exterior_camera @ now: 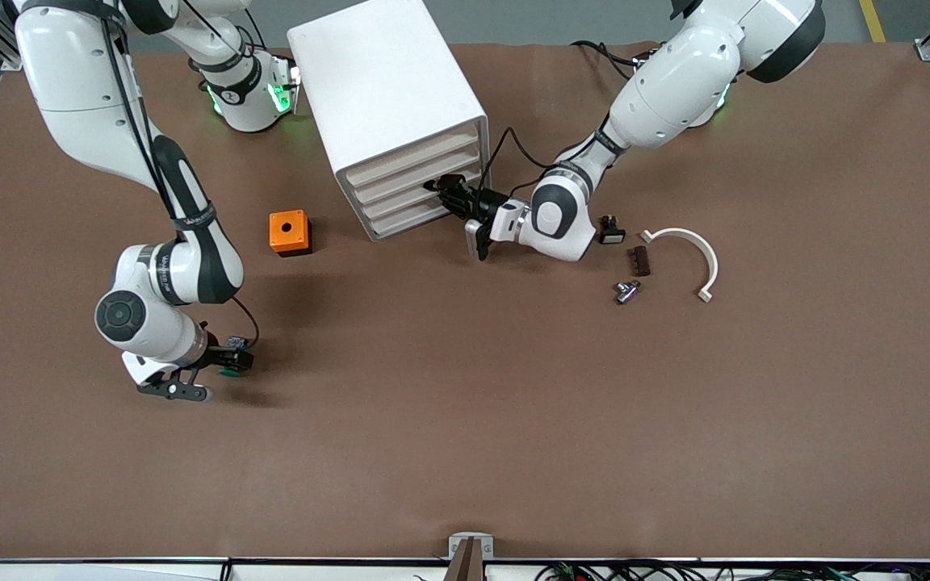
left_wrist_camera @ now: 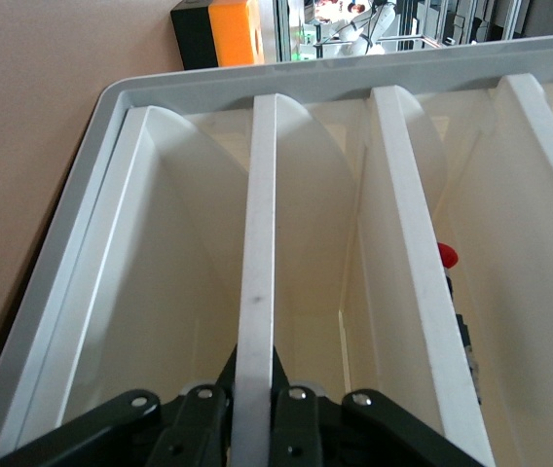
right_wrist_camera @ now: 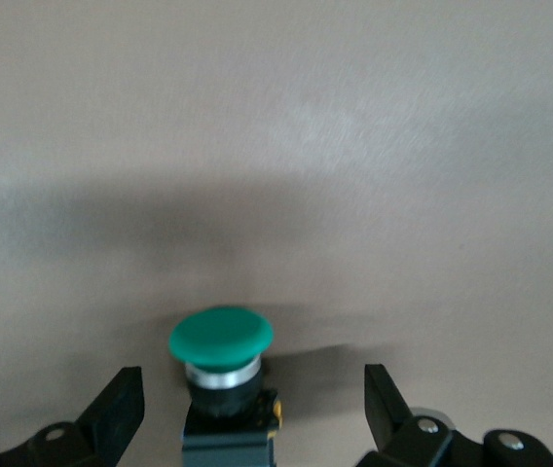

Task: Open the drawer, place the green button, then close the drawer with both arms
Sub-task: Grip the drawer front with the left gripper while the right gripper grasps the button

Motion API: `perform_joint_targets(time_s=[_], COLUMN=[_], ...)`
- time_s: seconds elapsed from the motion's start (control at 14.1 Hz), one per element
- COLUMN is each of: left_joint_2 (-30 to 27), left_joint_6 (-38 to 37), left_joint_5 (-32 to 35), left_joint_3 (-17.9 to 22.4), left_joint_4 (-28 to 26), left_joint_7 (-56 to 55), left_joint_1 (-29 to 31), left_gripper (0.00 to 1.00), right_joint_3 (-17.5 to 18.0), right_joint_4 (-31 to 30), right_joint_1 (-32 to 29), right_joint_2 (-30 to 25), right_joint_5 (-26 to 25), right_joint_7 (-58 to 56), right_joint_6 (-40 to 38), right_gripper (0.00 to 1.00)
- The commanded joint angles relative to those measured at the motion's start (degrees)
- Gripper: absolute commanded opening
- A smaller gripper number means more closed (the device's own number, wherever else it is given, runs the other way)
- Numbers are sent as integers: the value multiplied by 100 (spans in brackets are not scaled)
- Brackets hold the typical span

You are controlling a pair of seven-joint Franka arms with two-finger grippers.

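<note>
The white cabinet stands near the robots' bases with four stacked drawers. My left gripper is at its front. In the left wrist view the left gripper is shut on the front lip of the drawer, the third from the top. All drawer fronts look flush. The button, green cap on a dark body, lies on the table toward the right arm's end. My right gripper is low at it. In the right wrist view the button lies between the open right gripper, whose fingers stand apart from it.
An orange box with a round hole sits beside the cabinet. Toward the left arm's end lie a small black part with a white face, a dark block, a metal piece and a white curved strip. Something red shows inside another drawer.
</note>
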Motion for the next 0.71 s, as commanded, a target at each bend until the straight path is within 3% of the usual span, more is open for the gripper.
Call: perform_joint_targets(time_s=[0.0, 0.35, 0.43, 0.64], left_joint_2=[139, 139, 139, 148], left_joint_6=[-3, 6, -3, -12], left_joint_5=[-164, -164, -155, -155], left_joint_3=[-9, 43, 104, 280], left_joint_4=[172, 286, 304, 426], left_joint_7=[160, 37, 20, 2], left_joint_1=[-76, -5, 30, 39], left_gripper=[0, 0, 0, 0], right_joint_3=[36, 62, 62, 71], right_joint_4=[46, 55, 55, 55], right_joint_1=[34, 34, 34, 43], right_joint_2=[-15, -24, -24, -32], right_joint_5=[20, 29, 29, 29], right_joint_7=[93, 102, 102, 93], right_joint_6=[-272, -571, -571, -589], right_gripper=[100, 100, 94, 55])
